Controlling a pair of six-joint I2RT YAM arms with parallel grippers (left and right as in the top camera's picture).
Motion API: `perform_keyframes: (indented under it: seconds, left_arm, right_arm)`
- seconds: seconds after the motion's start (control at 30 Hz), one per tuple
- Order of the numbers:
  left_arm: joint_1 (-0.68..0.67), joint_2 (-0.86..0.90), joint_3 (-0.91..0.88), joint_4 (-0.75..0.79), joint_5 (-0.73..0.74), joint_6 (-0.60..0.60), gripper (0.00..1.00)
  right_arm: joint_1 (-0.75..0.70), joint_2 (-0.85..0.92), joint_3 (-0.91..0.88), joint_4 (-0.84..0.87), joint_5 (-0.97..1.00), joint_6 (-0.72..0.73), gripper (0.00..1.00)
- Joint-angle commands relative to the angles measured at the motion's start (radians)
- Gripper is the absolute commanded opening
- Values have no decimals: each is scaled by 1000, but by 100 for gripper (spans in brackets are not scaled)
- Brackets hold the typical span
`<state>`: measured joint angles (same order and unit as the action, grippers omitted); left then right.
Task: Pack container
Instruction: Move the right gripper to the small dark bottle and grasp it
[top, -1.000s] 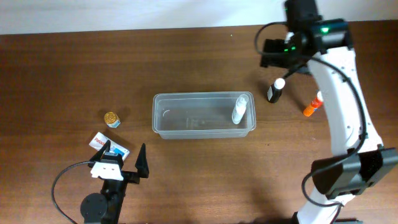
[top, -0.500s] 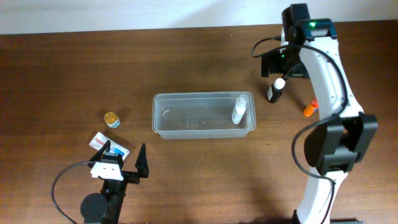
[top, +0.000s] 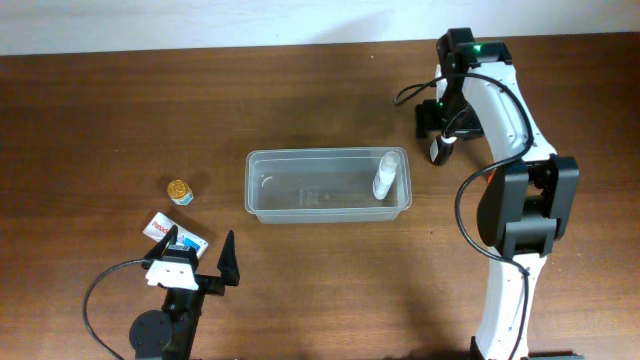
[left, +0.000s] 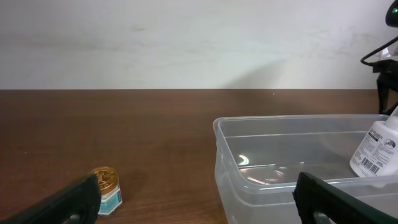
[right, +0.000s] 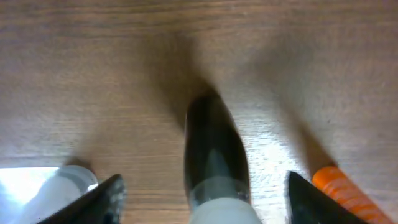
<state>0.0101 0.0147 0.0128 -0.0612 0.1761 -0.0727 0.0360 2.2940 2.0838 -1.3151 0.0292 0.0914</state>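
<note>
The container (top: 327, 185) lies mid-table, long axis left to right, with a white bottle (top: 385, 177) at its right end. Judged from its thin clear walls, it is light, somewhat flexible and smooth, so it is liable to slide on the wood if knocked. If it needs steadying, take hold at the rim on a short end wall. The right arm reaches to the far side of the table with the wrist pointed down. The right gripper (right: 204, 186) is spread wide astride a dark bottle (right: 214, 155) with a white cap, just beyond the container's right end, and grips nothing. An orange item (right: 348, 190) lies beside it. The left gripper (top: 197, 255) is held well above the table near the front edge, facing the container, wide open and empty
</note>
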Motion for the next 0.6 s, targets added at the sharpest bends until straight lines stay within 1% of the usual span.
perform_keyframes:
  seconds: [0.0,0.2,0.37,0.4,0.43,0.47,0.57]
  left_arm:
    - [6,-9,-3,-4,-5,-2,99]
    - [6,-9,-3,-4,-5,-2,99]
    - [6,-9,-3,-4,-5,-2,99]
    - [6,-9,-3,-4,-5,-2,99]
    - [6,-9,-3,-4,-5,-2,100]
    - [6,-9,-4,-4,-5,-2,100]
    - [6,-9,-4,-4,-5,-2,100]
  right_arm:
    - [-27,7,-5,6,-29,-6,66]
    - [-38,7,-19,21,-49,-6,64]
    - [-36,7,-44,30,-53,-36,58]
    - [-37,7,-50,33,-52,-36,56]
    - [-37,7,-58,37,-52,-37,52]
    - [-37,7,-70,46,-52,-43,41]
    - [-37,7,-76,49,-52,-43,32]
